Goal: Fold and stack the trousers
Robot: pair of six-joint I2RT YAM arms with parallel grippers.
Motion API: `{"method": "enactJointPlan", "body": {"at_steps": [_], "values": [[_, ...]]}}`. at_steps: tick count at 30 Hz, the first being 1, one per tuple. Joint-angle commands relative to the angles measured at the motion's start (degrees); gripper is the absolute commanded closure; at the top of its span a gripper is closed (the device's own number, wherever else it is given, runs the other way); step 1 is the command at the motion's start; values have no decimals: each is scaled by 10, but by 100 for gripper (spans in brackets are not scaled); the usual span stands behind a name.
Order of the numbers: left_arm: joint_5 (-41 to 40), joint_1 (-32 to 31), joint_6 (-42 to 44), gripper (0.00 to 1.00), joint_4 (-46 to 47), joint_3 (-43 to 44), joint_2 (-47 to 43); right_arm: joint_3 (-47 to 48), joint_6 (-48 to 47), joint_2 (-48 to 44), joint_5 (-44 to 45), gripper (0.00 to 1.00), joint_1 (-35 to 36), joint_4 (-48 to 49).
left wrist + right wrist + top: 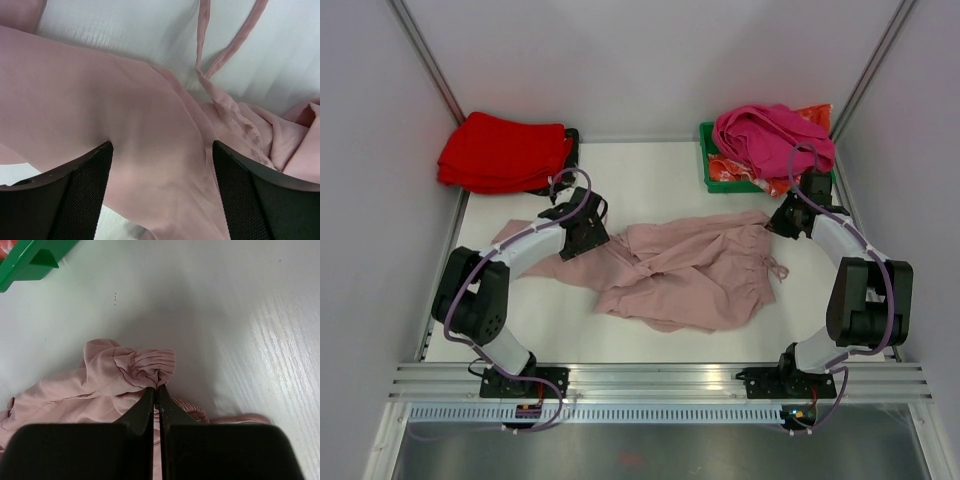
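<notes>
Bin (708, 160): green plastic, rectangular, at the far right corner of the table (650, 180). I find it heaped with a crumpled magenta garment (770, 135) that swells over the rim. An orange patterned cloth (812, 115) shows beneath and behind it.

Red stack (500, 150): vivid red garments, folded flat, at the far left corner, on top of a black container.

Trousers (690, 275): pale dusty pink, thin and soft, lying loose mid-table between the two arms. They are rumpled into broad creases, with one leg trailing left under the left arm. A thin flat cord (775, 268) of the same pink curls off the right edge; in my left wrist view another loops over bare white tabletop.

Left gripper (582, 235): low over the left part of the trousers. Its black fingers (75, 200) are spread wide, their inner faces a fine mesh texture, with smooth fabric lying between and below them. I see nothing pinched.

Right gripper (785, 222): at the far right edge of the trousers. Its fingers (145, 412) are pressed together, nipping a gathered, pleated fold of the pink fabric at their tips, and the bin corner is visible beyond.
</notes>
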Motion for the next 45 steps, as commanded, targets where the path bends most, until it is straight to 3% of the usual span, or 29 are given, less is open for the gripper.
{"method": "enactJointPlan", "body": {"at_steps": [1,5,10,13,17,19,20,23,26,28,32,36,37,38,40,41,44,45], "values": [[-23,-1,-40,14,31,8,-12,-3,-1,-5,-12,100,-2,16],[-50,-1,-32,8,31,30,2,-4,0,-3,-11,100,-2,19],[-38,2,-34,14,3,53,69,-4,4,-4,-10,100,-2,19],[-39,2,-44,22,10,26,64,-6,2,-9,1,100,-2,18],[-50,2,-49,46,3,11,34,-7,2,-12,4,100,-2,17],[-60,2,-48,52,-3,13,14,-8,4,-11,3,100,-2,19],[-63,3,-45,64,-6,18,-14,-7,6,-10,3,100,-2,20],[-74,4,-32,84,-10,22,-80,-8,8,-5,5,100,-2,23],[-84,4,-23,98,-10,6,-139,-5,12,2,12,100,-3,26],[-99,4,-38,98,-10,-22,-210,-1,21,4,17,100,-3,27],[-103,4,-88,98,-5,-171,-347,4,39,2,34,100,-7,39],[-59,4,-153,98,-45,-276,-458,13,48,2,47,100,-14,40],[-46,4,-158,95,-53,-291,-493,15,49,4,47,100,-16,39],[-34,4,-157,72,-52,-313,-509,16,51,5,47,100,-18,40],[-7,4,-155,47,-54,-321,-538,20,52,6,45,100,-19,41],[-4,4,-154,26,-67,-316,-545,21,52,7,45,100,-20,42],[-34,4,-137,8,-102,-261,-549,31,51,9,40,100,-22,42],[-66,4,-110,7,-103,-243,-547,34,51,9,37,100,-22,42]]}}
